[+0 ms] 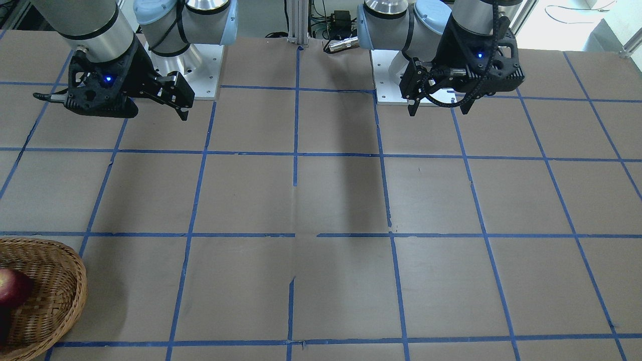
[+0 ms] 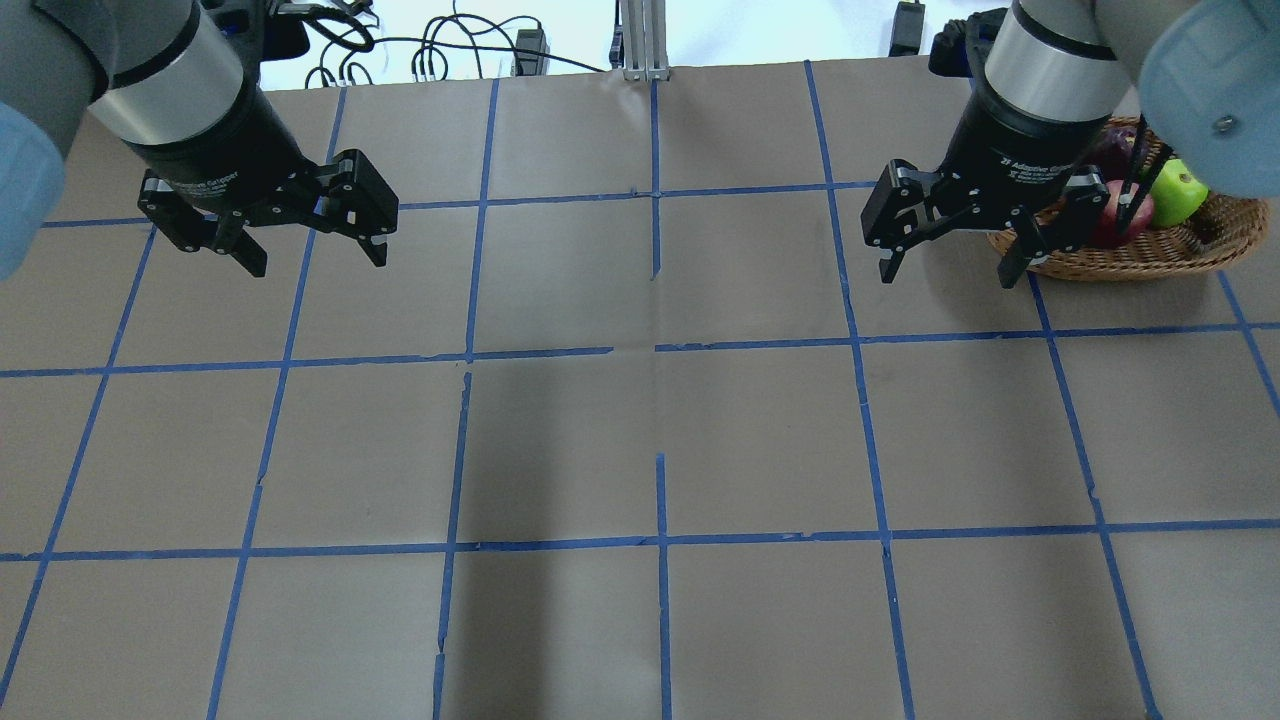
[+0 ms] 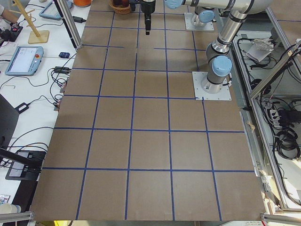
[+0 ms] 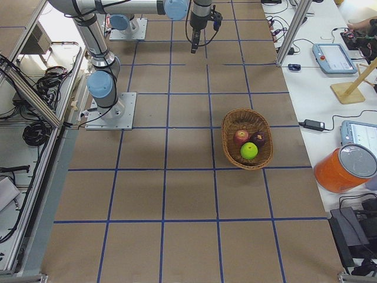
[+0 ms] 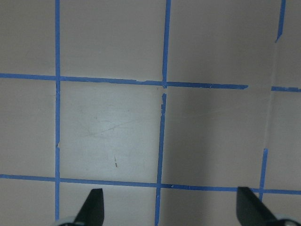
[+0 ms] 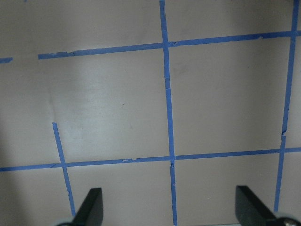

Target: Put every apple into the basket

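Basket [image 4: 232, 121] of wicker holds all three apples. Right gripper [image 2: 945, 277] and left gripper [image 2: 318, 265] hang well apart from it, jaws spread, empty. Inside the basket, green apple [image 4: 249, 151], red apple [image 4: 241, 137] and maroon apple [image 4: 258, 138] cluster together

Basket [image 4: 246, 115] on desk [image 4: 188, 194], right side, toward far edge. Three apples [image 4: 249, 151] in basket, clustered close together mid-basket.

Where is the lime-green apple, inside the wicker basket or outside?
Inside: the lime-green apple sits in the oval wicker basket.
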Controlling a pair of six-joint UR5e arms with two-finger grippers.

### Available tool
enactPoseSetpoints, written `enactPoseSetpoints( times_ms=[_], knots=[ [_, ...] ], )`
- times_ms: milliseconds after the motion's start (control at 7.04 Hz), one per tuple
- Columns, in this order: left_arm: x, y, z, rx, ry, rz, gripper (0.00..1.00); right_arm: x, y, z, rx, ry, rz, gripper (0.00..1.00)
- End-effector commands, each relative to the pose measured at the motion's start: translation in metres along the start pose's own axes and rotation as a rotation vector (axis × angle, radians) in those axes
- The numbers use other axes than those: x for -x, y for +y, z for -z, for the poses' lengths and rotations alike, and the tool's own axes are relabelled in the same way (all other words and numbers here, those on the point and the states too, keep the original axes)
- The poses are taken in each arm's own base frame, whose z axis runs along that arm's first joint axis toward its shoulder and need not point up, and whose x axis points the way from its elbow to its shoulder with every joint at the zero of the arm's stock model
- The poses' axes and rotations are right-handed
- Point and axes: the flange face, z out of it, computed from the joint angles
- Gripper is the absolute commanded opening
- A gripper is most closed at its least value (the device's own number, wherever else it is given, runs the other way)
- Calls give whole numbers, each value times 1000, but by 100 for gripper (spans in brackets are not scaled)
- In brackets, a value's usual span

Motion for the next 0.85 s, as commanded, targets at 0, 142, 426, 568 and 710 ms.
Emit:
enactPoseSetpoints(
  times_ms=[0,142,426,568,710],
  knots=[
    [0,-1,-1,0,1,1,100,-9,0,5,-15,8,-8,100],
    [-1,-1,-1,1,1,-1,100,-10,3,7,-17,19,-8,100],
    [-1,-2,-2,2,3,-1,100,-10,3,4,-17,18,-19,100],
    [-1,-1,-2,3,1,-3,100,-9,3,4,-18,16,-19,100],
    [-1,-1,-3,3,1,-3,100,-9,3,4,-18,18,-16,100]
  ],
)
